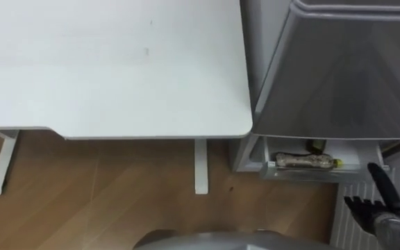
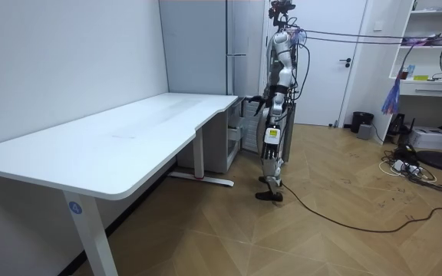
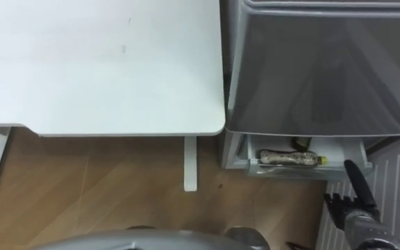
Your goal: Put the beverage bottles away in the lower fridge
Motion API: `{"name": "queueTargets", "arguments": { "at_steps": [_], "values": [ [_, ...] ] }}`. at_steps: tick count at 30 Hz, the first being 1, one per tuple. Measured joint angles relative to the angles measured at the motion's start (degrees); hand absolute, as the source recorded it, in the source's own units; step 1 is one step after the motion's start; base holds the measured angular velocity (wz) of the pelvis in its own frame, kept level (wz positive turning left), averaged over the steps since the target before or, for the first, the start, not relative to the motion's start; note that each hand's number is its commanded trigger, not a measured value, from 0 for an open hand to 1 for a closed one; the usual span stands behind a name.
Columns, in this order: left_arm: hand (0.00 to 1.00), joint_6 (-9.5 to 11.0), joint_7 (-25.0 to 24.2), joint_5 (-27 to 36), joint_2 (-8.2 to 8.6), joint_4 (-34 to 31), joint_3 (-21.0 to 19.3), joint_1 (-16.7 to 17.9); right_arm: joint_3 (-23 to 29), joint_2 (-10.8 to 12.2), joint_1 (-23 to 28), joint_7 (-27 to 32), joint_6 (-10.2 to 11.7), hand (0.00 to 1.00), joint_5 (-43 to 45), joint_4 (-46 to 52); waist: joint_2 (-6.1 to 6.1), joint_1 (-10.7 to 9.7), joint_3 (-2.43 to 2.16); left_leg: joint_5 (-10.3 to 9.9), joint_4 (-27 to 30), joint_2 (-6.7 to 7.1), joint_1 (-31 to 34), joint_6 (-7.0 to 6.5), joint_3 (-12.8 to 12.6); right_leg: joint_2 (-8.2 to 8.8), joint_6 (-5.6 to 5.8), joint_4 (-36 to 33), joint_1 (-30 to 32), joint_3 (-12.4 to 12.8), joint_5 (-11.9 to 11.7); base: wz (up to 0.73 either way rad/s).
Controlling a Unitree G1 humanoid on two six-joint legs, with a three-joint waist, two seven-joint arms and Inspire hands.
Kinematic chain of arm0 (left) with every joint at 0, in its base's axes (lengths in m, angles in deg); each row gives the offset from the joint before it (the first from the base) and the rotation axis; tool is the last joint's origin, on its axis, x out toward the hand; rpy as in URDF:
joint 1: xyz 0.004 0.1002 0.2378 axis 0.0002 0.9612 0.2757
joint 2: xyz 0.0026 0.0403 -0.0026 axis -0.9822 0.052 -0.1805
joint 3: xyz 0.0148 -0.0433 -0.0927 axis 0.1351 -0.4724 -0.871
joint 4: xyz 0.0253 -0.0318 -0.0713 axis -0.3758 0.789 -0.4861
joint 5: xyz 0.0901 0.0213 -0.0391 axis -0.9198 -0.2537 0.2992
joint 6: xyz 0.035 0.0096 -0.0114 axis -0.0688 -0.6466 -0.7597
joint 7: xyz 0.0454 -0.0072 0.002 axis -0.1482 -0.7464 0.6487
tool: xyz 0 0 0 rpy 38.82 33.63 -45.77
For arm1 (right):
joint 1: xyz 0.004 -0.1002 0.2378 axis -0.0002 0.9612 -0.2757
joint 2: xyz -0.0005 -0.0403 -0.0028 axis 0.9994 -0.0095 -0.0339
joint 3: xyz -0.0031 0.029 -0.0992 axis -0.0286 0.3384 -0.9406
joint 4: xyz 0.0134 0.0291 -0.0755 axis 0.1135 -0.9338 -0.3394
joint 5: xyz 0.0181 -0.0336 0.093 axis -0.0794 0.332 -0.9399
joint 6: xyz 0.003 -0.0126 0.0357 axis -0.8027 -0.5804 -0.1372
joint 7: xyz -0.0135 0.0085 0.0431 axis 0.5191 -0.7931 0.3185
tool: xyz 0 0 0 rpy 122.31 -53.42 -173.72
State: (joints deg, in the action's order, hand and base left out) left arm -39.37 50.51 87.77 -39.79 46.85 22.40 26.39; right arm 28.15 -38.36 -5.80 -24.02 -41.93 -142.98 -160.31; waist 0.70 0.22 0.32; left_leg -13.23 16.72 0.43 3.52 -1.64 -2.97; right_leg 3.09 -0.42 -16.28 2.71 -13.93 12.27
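The lower fridge drawer (image 1: 310, 174) stands pulled out beneath the grey fridge front (image 1: 339, 69). A clear drink bottle (image 1: 303, 162) with a yellow cap lies on its side in the drawer. Behind it, part of a darker bottle (image 1: 316, 146) shows. My right hand (image 1: 382, 203) is just right of and below the drawer's right corner, open, with straight fingers pointing up and nothing held. In the room view I stand facing the fridge (image 2: 232, 46) with that hand (image 2: 249, 99) stretched toward it. My left hand (image 2: 270, 107) stays near my body, too small to read.
A white table (image 1: 110, 62) fills the left, and its right edge almost touches the fridge. Its legs (image 1: 201, 167) stand on the wooden floor. A white ribbed panel (image 1: 353, 219) lies under my right hand. In the room view a fan and shelves (image 2: 436, 84) stand behind me.
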Motion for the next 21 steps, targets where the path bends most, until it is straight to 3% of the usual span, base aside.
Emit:
{"name": "queueTargets", "arguments": {
  "at_steps": [2,4,9,13,16,21],
  "values": [
    [0.0,0.05,0.0,0.0,-0.25,1.78,1.3,-1.21,-1.43,0.61,-0.66,-0.02,0.45,0.0,-0.14,-0.16,-0.67,0.04,-0.22,-0.25,1.94,-0.48,2.7,0.06,-0.01,-0.22,-0.36,-0.66,2.06,-0.09,-0.31,0.0],
    [0.0,0.16,0.01,0.01,-0.25,2.34,2.59,-1.6,-2.21,1.17,-0.65,0.0,0.89,0.0,-0.37,-0.26,-0.89,0.21,0.02,-0.23,2.64,-0.65,3.64,0.08,-0.11,-0.22,-0.51,-0.95,3.02,-0.08,-0.56,-0.02],
    [0.0,0.86,0.12,-0.02,-0.22,3.12,5.36,-2.66,-3.51,2.42,-1.61,-0.11,1.21,0.0,-0.56,-0.39,-1.51,0.3,0.05,-0.23,3.83,-0.59,6.92,0.07,-0.77,0.0,-0.74,-3.18,7.06,0.74,-0.4,-0.09],
    [0.0,1.11,0.81,0.16,-0.22,4.62,5.41,-5.96,-3.41,3.14,-4.61,0.24,1.6,0.0,-1.84,-0.87,-1.77,0.26,0.71,-0.28,7.76,-0.49,12.6,0.0,-0.93,1.59,-1.14,-8.49,13.47,1.25,0.72,-0.04],
    [0.0,1.22,2.22,0.63,-0.27,4.73,5.88,-9.11,-3.46,2.84,-8.89,0.54,1.64,0.0,-2.18,-3.1,-1.71,0.29,0.93,-0.42,11.95,0.28,18.68,-0.21,-1.16,2.8,-1.42,-13.8,19.94,1.57,2.0,0.07],
    [0.0,2.17,2.93,0.56,-0.34,4.72,7.74,-11.25,-3.37,1.56,-15.51,0.85,1.74,0.0,-2.77,-4.56,-2.12,1.73,1.17,-3.91,22.61,0.36,29.97,-0.6,-1.45,4.03,-1.9,-25.67,31.68,2.82,5.48,0.01]
  ]
}}
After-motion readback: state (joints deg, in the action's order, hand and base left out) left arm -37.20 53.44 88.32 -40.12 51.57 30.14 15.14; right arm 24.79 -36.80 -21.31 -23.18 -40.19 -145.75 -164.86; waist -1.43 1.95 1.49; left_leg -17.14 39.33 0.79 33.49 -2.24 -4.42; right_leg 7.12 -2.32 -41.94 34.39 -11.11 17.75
